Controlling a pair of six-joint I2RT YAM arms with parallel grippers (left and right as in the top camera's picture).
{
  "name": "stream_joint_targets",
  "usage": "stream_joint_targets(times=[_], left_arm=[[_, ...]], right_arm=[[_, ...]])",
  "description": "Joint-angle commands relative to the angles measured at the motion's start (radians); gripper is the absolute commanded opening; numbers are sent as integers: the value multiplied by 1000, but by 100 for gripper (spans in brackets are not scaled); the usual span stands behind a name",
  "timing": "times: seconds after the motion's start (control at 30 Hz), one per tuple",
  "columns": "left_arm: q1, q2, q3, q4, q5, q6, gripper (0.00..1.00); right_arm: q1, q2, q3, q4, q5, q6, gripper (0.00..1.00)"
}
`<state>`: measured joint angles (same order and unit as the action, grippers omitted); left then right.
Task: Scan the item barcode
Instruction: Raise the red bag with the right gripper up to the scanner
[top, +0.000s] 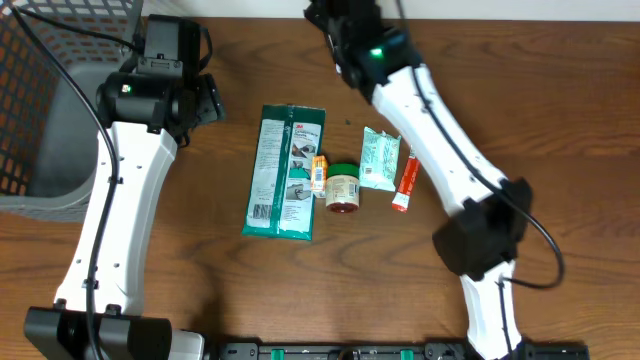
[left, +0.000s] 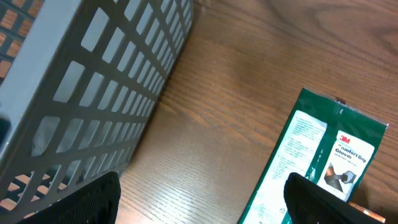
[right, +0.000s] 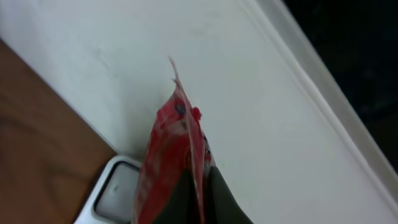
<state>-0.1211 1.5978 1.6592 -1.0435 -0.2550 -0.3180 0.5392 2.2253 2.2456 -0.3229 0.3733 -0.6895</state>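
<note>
In the right wrist view my right gripper (right: 200, 199) is shut on a thin red packet (right: 171, 155), pinching its lower edge so that it stands up between the dark fingers. Below and to the left of the packet lies a white scanner with a dark glass window (right: 115, 190), against a white wall. I see no barcode on the packet. In the overhead view the right arm reaches to the table's far edge (top: 345, 25), where the packet is hidden. My left gripper (left: 199, 199) hangs open over bare wood between the grey basket (left: 93, 81) and a green glove pack (left: 311, 162).
On the table's middle lie the green glove pack (top: 285, 172), a small orange tube (top: 319, 173), a green-lidded jar (top: 343, 187), a mint-green sachet (top: 379, 159) and a red tube (top: 405, 183). The grey plastic basket (top: 40, 110) stands at the far left.
</note>
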Motion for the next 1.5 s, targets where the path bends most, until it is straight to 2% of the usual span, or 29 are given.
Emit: stream_joint_targets(times=[0.0, 0.17, 0.3, 0.43, 0.8, 1.03, 1.23, 1.47], left_arm=[[3, 2, 1, -3, -19, -10, 84], [3, 2, 1, -3, -19, -10, 84], [3, 2, 1, -3, -19, -10, 84], [3, 2, 1, -3, -19, -10, 84], [3, 2, 1, -3, -19, -10, 84], [3, 2, 1, -3, -19, -10, 84], [3, 2, 1, -3, -19, -10, 84], [3, 2, 1, -2, -19, -10, 84]], right_arm=[[-2, 61, 13, 108, 27, -194, 1], [-10, 187, 13, 341, 90, -293, 1], [-35, 285, 13, 495, 93, -294, 1], [-52, 351, 13, 570, 92, -261, 1], [-50, 394, 12, 557, 82, -20, 1], [-10, 393, 12, 552, 83, -18, 1], [6, 393, 12, 481, 81, -14, 1], [0, 393, 12, 447, 82, 154, 1]])
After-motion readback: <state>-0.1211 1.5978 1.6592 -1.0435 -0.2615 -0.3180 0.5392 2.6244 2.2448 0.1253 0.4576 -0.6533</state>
